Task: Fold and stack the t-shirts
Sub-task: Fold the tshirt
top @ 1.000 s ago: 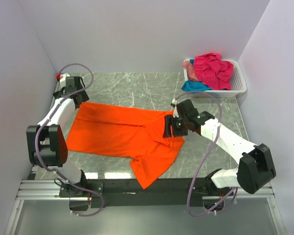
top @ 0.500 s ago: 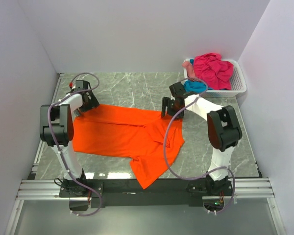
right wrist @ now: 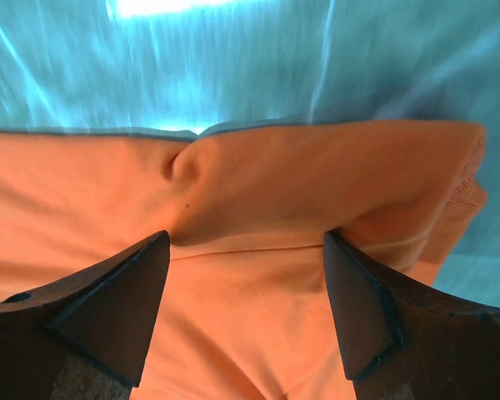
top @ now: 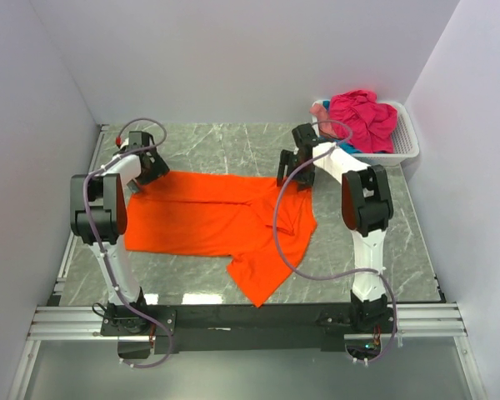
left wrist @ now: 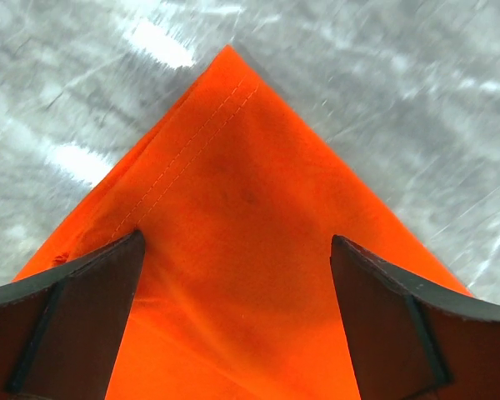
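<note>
A large orange t-shirt (top: 204,218) lies spread across the marble table, one part trailing toward the near edge. My left gripper (top: 147,170) hovers open over the shirt's far left corner. In the left wrist view that pointed hemmed corner (left wrist: 233,183) lies flat between the wide fingers of the gripper (left wrist: 237,321). My right gripper (top: 293,171) stands open at the shirt's far right edge. Its wrist view shows a rolled fold of orange cloth (right wrist: 317,171) just beyond the gripper (right wrist: 246,312). Magenta (top: 362,118) and pale pink (top: 318,109) t-shirts sit bunched in the basket.
A white slatted basket (top: 407,140) stands at the back right corner. White walls close in the table at the back and on both sides. Bare marble (top: 225,150) shows behind the orange shirt, and the arms' cables loop over the cloth.
Both arms swung to the shirt's far edge; the right one left the shirt's right middle and its jaws widened. The shirt now lies flatter and a little farther back.
</note>
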Motion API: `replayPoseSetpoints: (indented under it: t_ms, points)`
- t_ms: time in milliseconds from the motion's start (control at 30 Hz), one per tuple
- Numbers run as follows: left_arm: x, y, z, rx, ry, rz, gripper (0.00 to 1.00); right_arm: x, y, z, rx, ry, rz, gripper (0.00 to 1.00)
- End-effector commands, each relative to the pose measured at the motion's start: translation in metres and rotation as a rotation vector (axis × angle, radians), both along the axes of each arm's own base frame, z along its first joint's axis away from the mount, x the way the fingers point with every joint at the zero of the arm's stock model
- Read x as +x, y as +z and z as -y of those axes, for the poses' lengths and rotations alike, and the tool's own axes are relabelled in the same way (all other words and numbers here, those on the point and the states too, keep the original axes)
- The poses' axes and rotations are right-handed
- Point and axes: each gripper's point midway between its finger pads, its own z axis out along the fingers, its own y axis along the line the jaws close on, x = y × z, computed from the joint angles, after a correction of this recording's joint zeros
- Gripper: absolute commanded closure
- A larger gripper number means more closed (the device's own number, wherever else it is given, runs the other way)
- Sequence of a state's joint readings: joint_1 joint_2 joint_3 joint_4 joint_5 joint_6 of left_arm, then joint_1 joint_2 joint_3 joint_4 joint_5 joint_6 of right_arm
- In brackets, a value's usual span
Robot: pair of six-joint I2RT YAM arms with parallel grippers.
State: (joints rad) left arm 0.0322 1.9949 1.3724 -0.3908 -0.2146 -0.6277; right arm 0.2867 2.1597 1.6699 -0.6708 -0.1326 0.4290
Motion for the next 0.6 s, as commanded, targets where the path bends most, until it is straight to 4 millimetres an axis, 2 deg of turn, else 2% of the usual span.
replayPoseSetpoints:
  t_ms: [0,33,67,100,167,200,267,300,333,367,400,433,467,500,533,567]
  points:
    - [0.006,-0.017,0.011,-0.083,0.032,-0.034,0.01,0.014,-0.016,0.018,-0.052,-0.002,-0.036,0.19]
    - [0.008,-0.016,0.01,-0.085,0.037,-0.035,0.01,0.027,-0.014,0.015,-0.053,0.013,-0.014,0.19]
    - [0.015,-0.011,0.008,-0.077,0.043,-0.019,0.01,0.03,-0.013,0.016,-0.057,0.014,-0.019,0.19]
    - [0.014,-0.014,0.007,-0.074,0.051,-0.039,0.01,0.044,-0.002,0.013,-0.051,0.024,0.02,0.19]
    - [0.017,-0.009,0.003,-0.056,0.066,-0.04,0.01,0.05,0.001,0.013,-0.053,0.033,0.024,0.2]
    - [0.021,0.002,-0.003,-0.028,0.085,-0.023,0.01,0.054,0.007,0.011,-0.048,0.048,0.041,0.2]
    - [0.02,0.016,-0.009,-0.003,0.11,-0.015,0.01,0.064,0.034,0.007,-0.032,0.058,0.109,0.2]
    - [0.019,0.033,-0.016,0.017,0.132,0.016,0.01,0.066,0.043,0.006,-0.025,0.061,0.134,0.2]
    - [0.014,0.04,-0.019,0.02,0.156,0.019,0.01,0.066,0.061,0.004,-0.003,0.063,0.175,0.2]
    - [0.007,0.057,-0.022,0.022,0.175,0.049,0.01,0.064,0.071,0.002,0.01,0.066,0.195,0.19]
    - [0.001,0.064,-0.024,0.025,0.194,0.059,0.01,0.061,0.08,0.0,0.026,0.068,0.216,0.19]
    - [-0.007,0.071,-0.031,0.028,0.246,0.074,0.01,0.049,0.094,-0.002,0.047,0.076,0.233,0.18]
    - [-0.027,0.08,-0.035,0.033,0.28,0.077,0.01,0.047,0.103,-0.007,0.059,0.083,0.267,0.16]
    - [-0.041,0.082,-0.042,0.034,0.323,0.066,0.01,0.032,0.095,-0.008,0.055,0.092,0.246,0.15]
    - [-0.054,0.083,-0.05,0.025,0.413,0.069,0.01,0.028,0.119,-0.008,0.063,0.086,0.317,0.14]
    - [-0.075,0.072,-0.052,0.016,0.454,0.025,0.01,0.022,0.123,-0.008,0.061,0.082,0.333,0.14]
